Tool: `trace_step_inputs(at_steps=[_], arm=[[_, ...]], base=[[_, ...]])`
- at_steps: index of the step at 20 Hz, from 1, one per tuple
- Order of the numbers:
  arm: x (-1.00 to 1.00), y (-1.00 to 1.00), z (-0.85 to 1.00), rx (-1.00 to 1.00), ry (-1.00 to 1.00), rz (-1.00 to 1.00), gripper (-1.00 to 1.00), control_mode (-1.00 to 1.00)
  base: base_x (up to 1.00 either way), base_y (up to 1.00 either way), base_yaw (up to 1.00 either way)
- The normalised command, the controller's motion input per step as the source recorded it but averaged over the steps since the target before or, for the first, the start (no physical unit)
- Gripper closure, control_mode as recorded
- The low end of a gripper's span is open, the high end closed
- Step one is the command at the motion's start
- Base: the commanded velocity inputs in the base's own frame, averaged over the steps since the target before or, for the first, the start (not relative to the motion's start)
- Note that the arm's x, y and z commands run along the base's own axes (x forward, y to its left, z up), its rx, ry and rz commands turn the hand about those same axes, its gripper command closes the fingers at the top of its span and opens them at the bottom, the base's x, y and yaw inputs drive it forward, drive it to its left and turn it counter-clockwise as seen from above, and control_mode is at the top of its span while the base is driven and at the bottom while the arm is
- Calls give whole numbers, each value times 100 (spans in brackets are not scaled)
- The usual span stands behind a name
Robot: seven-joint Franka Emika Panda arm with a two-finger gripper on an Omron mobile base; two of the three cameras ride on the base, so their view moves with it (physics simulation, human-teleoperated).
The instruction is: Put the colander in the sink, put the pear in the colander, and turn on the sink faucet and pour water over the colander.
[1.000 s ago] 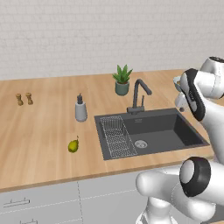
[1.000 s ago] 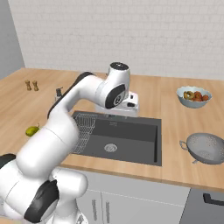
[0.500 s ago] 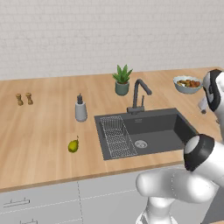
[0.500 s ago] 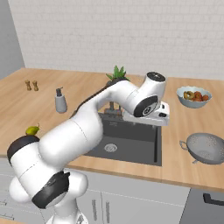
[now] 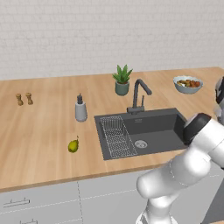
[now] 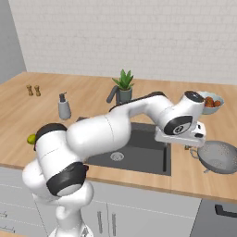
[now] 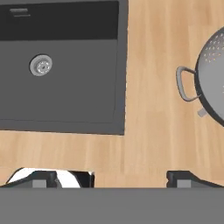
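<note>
The colander (image 6: 221,157) sits on the counter to the right of the sink (image 6: 139,149); its holed bowl (image 7: 213,78) and loop handle (image 7: 185,83) reach in from the right edge of the hand view. My gripper (image 6: 185,144) hovers over the bare wood between sink and colander, just left of the handle. It is open and empty (image 7: 116,179), fingertips (image 7: 188,178) wide apart. The pear (image 5: 73,145) lies on the counter left of the sink (image 5: 144,131). The faucet (image 5: 139,94) stands behind the basin with no water running. A wire rack (image 5: 117,136) lies in the basin's left part.
A blue-grey fruit bowl (image 5: 187,84) stands at the back right, behind the colander. Behind the sink is a potted plant (image 5: 122,80), and left of the sink a soap dispenser (image 5: 80,109); two small shakers (image 5: 24,99) stand far left. The drain (image 7: 40,65) shows in the basin floor.
The arm has swung right, carrying the gripper from above the sink's back edge to the counter strip beside the colander. Colander and pear have not moved.
</note>
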Motion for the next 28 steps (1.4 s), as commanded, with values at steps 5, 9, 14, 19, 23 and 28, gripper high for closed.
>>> trace_step_inputs(at_steps=[5, 9, 14, 19, 23, 28], arm=[[0, -56, -34, 0, 3, 0, -100, -100], [0, -38, -20, -1, 2, 0, -100, -100], [0, -28, -6, -3, 1, 1, -100, -100], [0, -19, -3, -3, 1, 5, -100, -100], [0, -10, -18, -7, 1, 6, -100, -100], [0, -13, -25, -11, 0, 8, -100, -100]], base=[[0, 0, 0], [0, 0, 0], [0, 0, 0], [0, 0, 0], [0, 0, 0], [0, 0, 0]])
